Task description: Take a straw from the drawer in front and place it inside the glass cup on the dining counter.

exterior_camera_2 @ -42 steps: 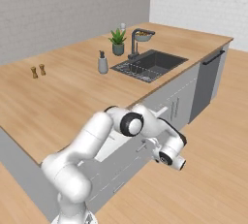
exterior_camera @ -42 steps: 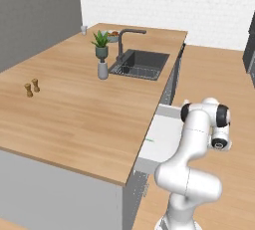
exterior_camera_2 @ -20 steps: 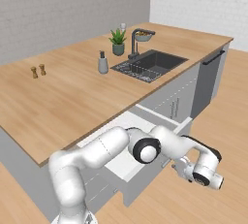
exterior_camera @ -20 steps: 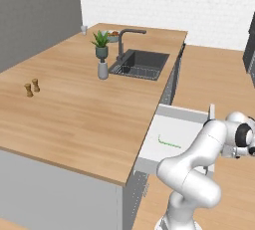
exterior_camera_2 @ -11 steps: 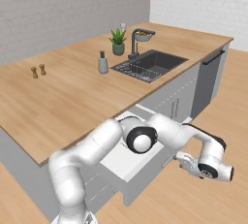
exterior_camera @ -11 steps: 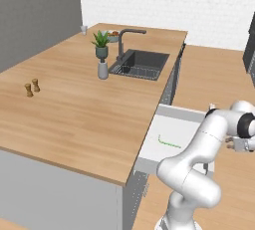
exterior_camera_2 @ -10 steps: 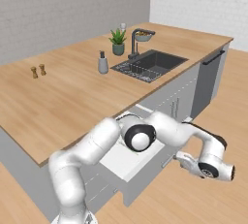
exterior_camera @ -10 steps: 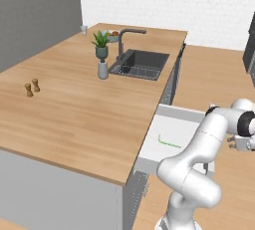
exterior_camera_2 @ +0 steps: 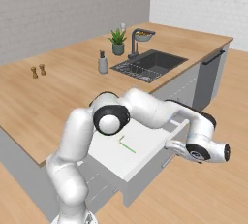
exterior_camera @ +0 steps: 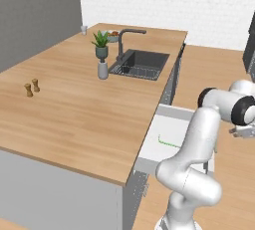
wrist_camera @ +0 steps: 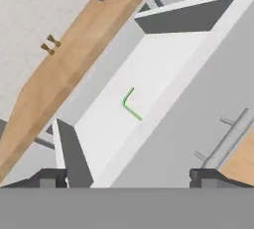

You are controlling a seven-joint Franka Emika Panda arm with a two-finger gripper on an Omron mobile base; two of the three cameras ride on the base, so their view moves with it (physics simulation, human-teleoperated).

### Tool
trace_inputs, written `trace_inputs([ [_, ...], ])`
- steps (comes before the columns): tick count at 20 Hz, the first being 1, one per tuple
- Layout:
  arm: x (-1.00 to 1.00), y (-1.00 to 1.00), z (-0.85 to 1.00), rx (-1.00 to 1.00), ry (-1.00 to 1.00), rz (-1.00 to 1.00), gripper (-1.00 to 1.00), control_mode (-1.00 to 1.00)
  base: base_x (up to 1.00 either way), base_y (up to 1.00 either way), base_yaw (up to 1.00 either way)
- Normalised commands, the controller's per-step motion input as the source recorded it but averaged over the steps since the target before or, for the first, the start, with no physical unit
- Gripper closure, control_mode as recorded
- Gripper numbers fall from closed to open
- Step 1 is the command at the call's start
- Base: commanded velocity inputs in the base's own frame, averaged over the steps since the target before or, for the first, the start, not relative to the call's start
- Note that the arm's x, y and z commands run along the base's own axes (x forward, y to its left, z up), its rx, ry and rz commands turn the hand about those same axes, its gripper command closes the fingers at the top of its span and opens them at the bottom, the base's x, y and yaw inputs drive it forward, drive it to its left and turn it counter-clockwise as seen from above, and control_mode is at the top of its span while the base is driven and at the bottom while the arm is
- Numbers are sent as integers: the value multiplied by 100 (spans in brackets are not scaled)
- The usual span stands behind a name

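The straw (wrist_camera: 130, 105) lies flat on the white floor of the drawer (wrist_camera: 168, 49), ahead of the jaws and apart from them. The drawer stands pulled out, its handle (wrist_camera: 229, 138) nearer the jaws than the straw is. The gripper (wrist_camera: 129, 176) is spread wide and holds nothing. Judged progress: opening is done; 2 steps remain, grasping the straw and delivering it to the glass cup (exterior_camera: 83, 29).

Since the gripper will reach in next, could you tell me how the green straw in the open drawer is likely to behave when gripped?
The straw is very thin, so probably light and easily nudged aside. It lies flat on the drawer's smooth white floor, so it may slide or roll. It shows a bend, so it may flex rather than stay stiff.
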Motion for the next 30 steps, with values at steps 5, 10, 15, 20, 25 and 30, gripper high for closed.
trace_inputs([
  [5, 7, 95, 92, -21, 12, 0, -100, -100, 0, 0, 0],
  [10, 31, 73, 30, -16, 15, 0, -100, -100, 0, 0, 0],
  [15, 52, 55, -11, -11, 30, 0, -100, -100, 0, 0, 0],
  [20, 59, 35, -42, -8, 31, -1, -100, -100, 0, 0, 0],
  [25, 47, 0, -51, -9, 15, -6, -100, -100, 0, 0, 0],
  [30, 23, -8, -53, -9, 10, -9, -100, -100, 0, 0, 0],
])
